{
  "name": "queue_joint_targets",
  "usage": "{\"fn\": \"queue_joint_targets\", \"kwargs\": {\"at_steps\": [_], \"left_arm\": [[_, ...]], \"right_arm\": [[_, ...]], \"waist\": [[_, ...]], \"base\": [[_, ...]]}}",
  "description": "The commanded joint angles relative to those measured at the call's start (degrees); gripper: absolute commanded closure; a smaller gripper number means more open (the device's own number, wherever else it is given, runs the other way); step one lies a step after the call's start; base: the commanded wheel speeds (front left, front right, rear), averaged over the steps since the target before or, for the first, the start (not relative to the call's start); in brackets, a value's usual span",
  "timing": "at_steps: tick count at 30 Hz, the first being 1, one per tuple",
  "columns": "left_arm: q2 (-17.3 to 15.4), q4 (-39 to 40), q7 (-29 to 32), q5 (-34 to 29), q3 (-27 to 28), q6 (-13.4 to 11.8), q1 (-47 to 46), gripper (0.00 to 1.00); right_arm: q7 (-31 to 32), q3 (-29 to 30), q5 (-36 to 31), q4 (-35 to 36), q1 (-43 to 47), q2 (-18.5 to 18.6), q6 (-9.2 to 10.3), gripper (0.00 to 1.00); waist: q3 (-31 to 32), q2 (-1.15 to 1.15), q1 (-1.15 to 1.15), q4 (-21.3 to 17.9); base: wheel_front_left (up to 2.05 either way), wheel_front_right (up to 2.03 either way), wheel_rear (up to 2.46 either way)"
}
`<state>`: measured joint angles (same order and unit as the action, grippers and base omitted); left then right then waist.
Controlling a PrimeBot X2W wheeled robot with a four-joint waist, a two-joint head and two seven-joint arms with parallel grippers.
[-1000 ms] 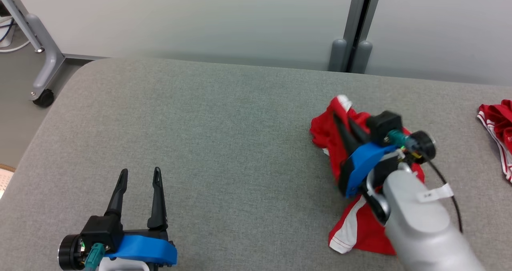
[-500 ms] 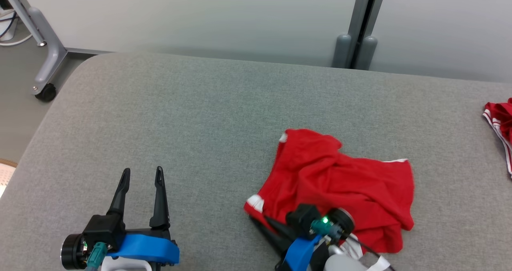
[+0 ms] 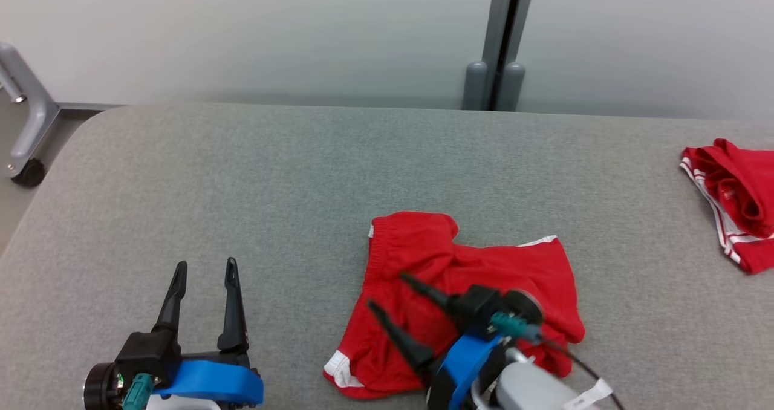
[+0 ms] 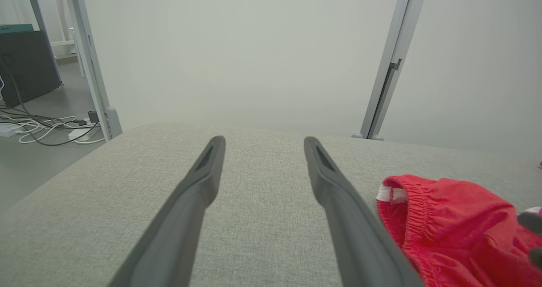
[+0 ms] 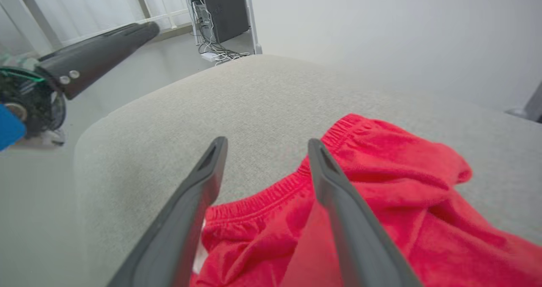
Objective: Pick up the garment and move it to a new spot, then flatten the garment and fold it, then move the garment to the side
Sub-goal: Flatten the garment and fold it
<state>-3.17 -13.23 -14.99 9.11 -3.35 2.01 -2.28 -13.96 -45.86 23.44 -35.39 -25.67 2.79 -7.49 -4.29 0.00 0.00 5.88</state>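
The garment is a pair of red shorts with white trim, lying crumpled on the grey padded table, near the front and right of centre. My right gripper hovers over its near left part, open, its fingers apart with nothing pinched. In the right wrist view the right gripper straddles the elastic waistband of the garment. My left gripper stands open at the lower left, to the left of the shorts. In the left wrist view the left gripper is empty, with the garment to its right.
A second red garment with white stripes lies at the table's right edge. A grey partition post stands behind the table. A wheeled frame leg is on the floor off the left corner. The table's left and far parts are bare cloth.
My right gripper carried the shorts from the right toward the near middle, then opened and let them go. The head camera has shifted. The left gripper stayed put.
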Motion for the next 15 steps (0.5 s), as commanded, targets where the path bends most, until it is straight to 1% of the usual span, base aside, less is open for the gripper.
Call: {"fn": "queue_joint_targets", "kwargs": {"at_steps": [1, 5, 10, 12, 15], "left_arm": [[-0.1, 0.3, -0.3, -0.3, 0.4, -0.2, 0.8, 0.0], [-0.5, 0.9, -0.3, -0.6, 1.3, -0.3, 1.7, 0.0], [-0.9, 1.7, -0.3, -0.7, 2.0, -0.2, 3.0, 0.0], [-0.9, 1.8, -0.3, -0.8, 2.2, -0.1, 3.4, 0.0], [-0.9, 2.1, -0.3, -1.0, 2.2, -0.3, 3.5, 0.0]], "right_arm": [[-0.5, 3.3, -1.3, 0.6, 0.0, 0.3, -0.01, 0.0], [-0.9, 13.4, -4.1, 2.6, 2.9, 2.8, -0.01, 0.0], [-0.2, 25.2, -7.4, 7.1, 8.5, 5.7, -0.01, 0.0], [0.9, 29.8, -8.6, 9.0, 11.3, 6.5, -0.01, 0.0], [2.9, 35.4, -10.0, 12.2, 15.2, 6.6, -0.01, 0.0]], "waist": [[0.7, 0.0, 0.0, -1.0], [1.3, 0.0, 0.0, -2.4], [1.7, 0.0, 0.0, -3.7], [1.7, 0.0, 0.0, -4.0], [1.6, 0.0, 0.0, -4.4]], "base": [[0.0, 0.0, 0.0], [0.0, 0.0, 0.0], [0.0, 0.0, 0.0], [0.0, 0.0, 0.0], [0.0, 0.0, 0.0]]}}
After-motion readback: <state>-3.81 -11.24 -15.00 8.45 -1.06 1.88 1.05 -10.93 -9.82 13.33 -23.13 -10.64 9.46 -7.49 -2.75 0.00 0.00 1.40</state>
